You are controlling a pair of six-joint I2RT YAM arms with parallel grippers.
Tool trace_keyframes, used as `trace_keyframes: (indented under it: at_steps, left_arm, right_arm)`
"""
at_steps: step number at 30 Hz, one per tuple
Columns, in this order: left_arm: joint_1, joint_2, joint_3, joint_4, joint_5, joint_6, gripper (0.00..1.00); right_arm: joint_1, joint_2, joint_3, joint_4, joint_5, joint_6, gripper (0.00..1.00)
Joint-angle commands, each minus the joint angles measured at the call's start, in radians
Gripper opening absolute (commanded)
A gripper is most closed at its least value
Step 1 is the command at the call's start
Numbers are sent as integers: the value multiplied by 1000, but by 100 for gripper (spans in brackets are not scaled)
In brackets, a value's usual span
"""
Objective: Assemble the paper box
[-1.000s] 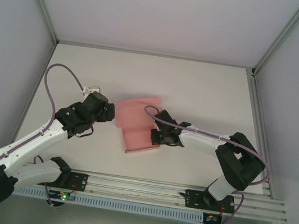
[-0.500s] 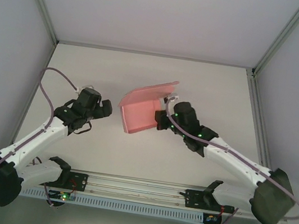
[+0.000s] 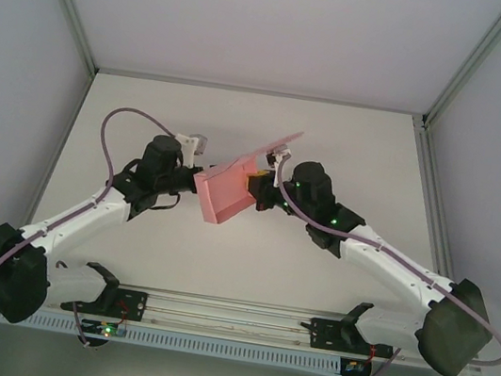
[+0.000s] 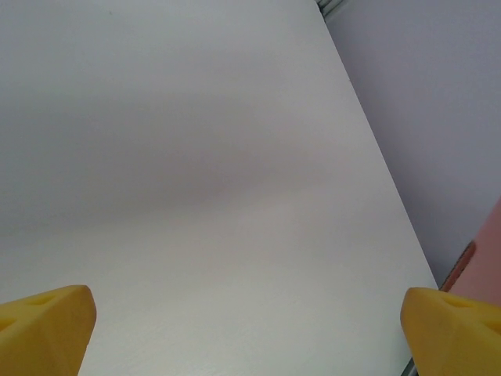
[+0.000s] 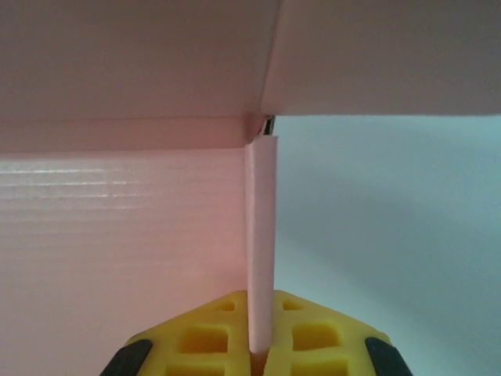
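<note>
Top external view: the paper box [image 3: 228, 194] hangs clear of the table [image 3: 360, 158] between the two arms, near the table's middle, and is tilted.
Right gripper [image 3: 258, 187]: clamped on a thin upright wall of the box. The right wrist view shows the pink card edge [image 5: 261, 235] pinched between its yellow pads [image 5: 207, 341].
Left gripper [image 3: 194, 162]: jaws spread wide, nothing between them, moving just beside the box's left end. In the left wrist view a strip of pink card [image 4: 487, 251] shows next to one pad [image 4: 450, 321]; whether that pad touches the card, I cannot tell.
Step in hand: probably mid-assembly. The box looks partly formed, with some walls up and one flap [image 3: 276, 146] open, and the right arm is presenting it to the left.
Next move calls for: the left jaws coming in square, one pad on each side of an end wall or flap. They should close gently, since thin card buckles and a sideways push could twist it out of the right arm's narrow pinch.
Long axis: runs from near-left to far-right in the top external view.
Pointing: the low end faces the left gripper, the open flap rises toward the far right, and the hollow side is turned upward.
</note>
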Motion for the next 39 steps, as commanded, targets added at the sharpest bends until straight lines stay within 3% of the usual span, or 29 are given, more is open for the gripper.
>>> trace_keyframes:
  at_steps: [1, 9, 18, 25, 27, 31, 34, 39]
  left_arm:
    - [-54, -4, 57, 109, 122, 79, 100]
    - [-92, -6, 93, 90, 98, 110, 100]
    - [-115, -29, 122, -1, 26, 150, 100]
    - [-130, -59, 121, -37, -17, 164, 100]
    - [-132, -61, 119, -51, -35, 162, 100]
    - [-132, -43, 122, -97, -126, 153, 100]
    - [-132, -5, 133, -208, -323, 133, 100]
    - [-128, 61, 145, -417, -606, 102, 100]
  right_arm:
    - [52, 53, 80, -106, 182, -80, 0]
    - [175, 194, 229, -353, 676, -148, 0]
    - [252, 333, 318, -468, 956, -197, 0]
    - [272, 420, 376, -542, 1103, -191, 0]
    - [270, 414, 375, -531, 1057, -185, 0]
    - [224, 298, 258, -358, 742, -151, 0]
    - [172, 150, 128, -206, 570, -109, 0]
    - [68, -35, 28, -216, 494, -50, 0]
